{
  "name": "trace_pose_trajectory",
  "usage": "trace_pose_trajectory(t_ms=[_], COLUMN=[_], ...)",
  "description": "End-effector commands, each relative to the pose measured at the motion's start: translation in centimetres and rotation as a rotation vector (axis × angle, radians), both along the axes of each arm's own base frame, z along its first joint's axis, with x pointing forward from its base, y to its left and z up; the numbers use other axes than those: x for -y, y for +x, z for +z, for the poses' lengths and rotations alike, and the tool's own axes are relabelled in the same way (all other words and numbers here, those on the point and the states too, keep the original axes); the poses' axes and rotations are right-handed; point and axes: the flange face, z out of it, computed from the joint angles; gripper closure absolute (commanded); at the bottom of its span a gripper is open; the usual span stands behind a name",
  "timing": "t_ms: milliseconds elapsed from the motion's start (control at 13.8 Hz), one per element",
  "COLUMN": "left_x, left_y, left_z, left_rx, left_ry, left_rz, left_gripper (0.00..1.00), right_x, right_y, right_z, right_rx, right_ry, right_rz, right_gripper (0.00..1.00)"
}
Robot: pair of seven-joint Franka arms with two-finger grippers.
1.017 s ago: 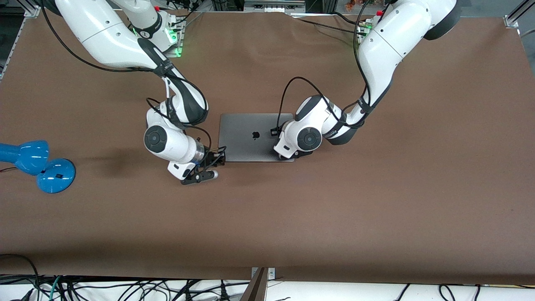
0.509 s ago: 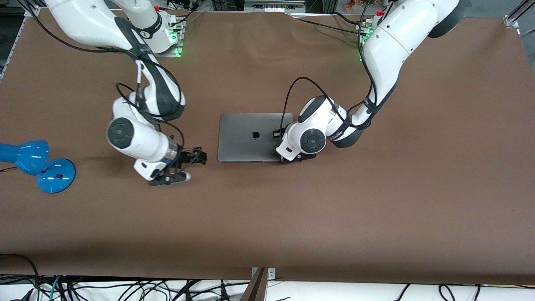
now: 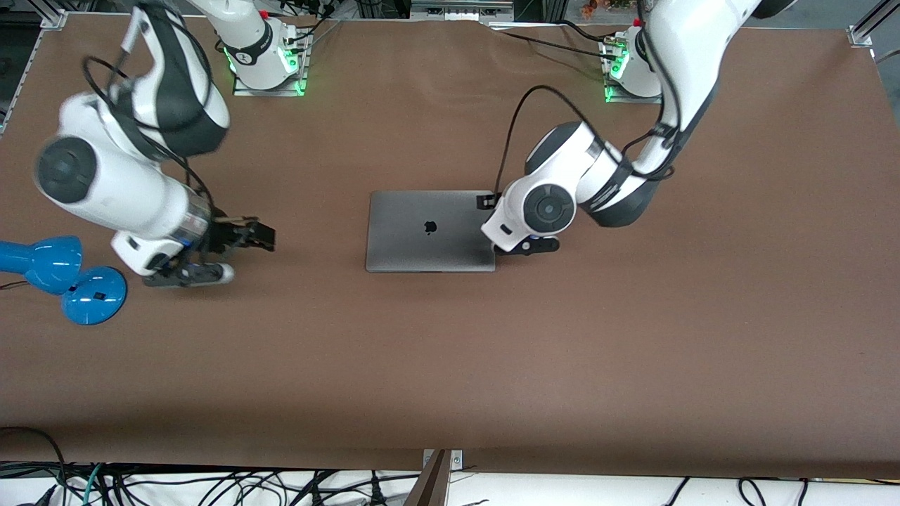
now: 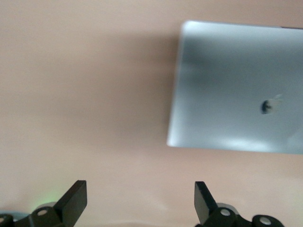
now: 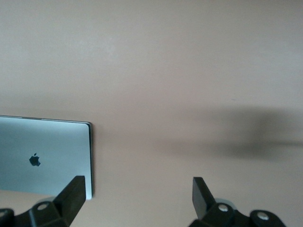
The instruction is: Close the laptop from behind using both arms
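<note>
Grey laptop (image 3: 429, 230) lies shut (seemingly flat); left gripper (image 3: 524, 246) beside it, right gripper (image 3: 211, 256) apart, both spread wide

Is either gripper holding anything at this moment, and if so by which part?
Nothing is held. The left gripper and the right gripper are both open and empty, off the closed laptop.

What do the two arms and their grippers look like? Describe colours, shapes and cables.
Both arms are white, rounded and jointed, with dark round joint caps and black cables looping along them. The left gripper and right gripper are black, each with two fingers. Green lights glow at both bases.
</note>
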Motion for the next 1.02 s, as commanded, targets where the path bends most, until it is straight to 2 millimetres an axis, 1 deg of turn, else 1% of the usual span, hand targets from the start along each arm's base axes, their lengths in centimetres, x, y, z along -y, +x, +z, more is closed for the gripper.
trace_pose_trajectory(t_ms=[0,73,145,218,363,509,581,654,799,872,944], left_x=[-4.1,-6.0,-8.0,-9.4,-13.1,-15.6,-16.8,-18.5,-20.8,-22.3,-23.2], left_y=[-1.2,-0.7,-0.6,-0.9,-0.7,-1.2,-1.2,-1.2,-1.4,-1.5,-1.8], left_z=[4.7,6.3,8.1,9.5,11.8,13.5,14.4,15.8,18.2,19.5,20.8], left_rx=[0.057,0.068,0.090,0.113,0.145,0.172,0.187,0.212,0.254,0.272,0.296], left_ry=[0.046,0.034,0.029,0.035,0.024,0.029,0.027,0.025,0.019,0.023,0.013], left_rz=[-0.066,-0.086,-0.096,-0.098,-0.100,-0.099,-0.102,-0.099,-0.120,-0.109,-0.091], left_gripper=[0.00,0.00,0.00,0.00,0.00,0.00,0.00,0.00,0.00,0.00,0.00], right_x=[1.7,2.4,2.9,3.2,4.9,6.7,7.1,7.5,7.9,7.9,8.3], right_y=[-1.5,-1.9,-2.3,-2.8,-3.9,-5.2,-5.9,-6.7,-8.2,-9.0,-9.9], right_z=[3.9,5.3,6.1,7.4,9.6,11.4,12.1,12.8,14.5,15.3,15.9], right_rx=[0.022,0.039,0.047,0.058,0.061,0.052,0.043,0.030,0.033,0.032,0.029], right_ry=[-0.024,-0.031,-0.038,-0.039,-0.047,-0.055,-0.060,-0.065,-0.073,-0.077,-0.082], right_rz=[-0.016,-0.028,-0.033,-0.037,-0.062,-0.085,-0.089,-0.096,-0.103,-0.104,-0.110], right_gripper=[0.00,0.00,0.00,0.00,0.00,0.00,0.00,0.00,0.00,0.00,0.00])
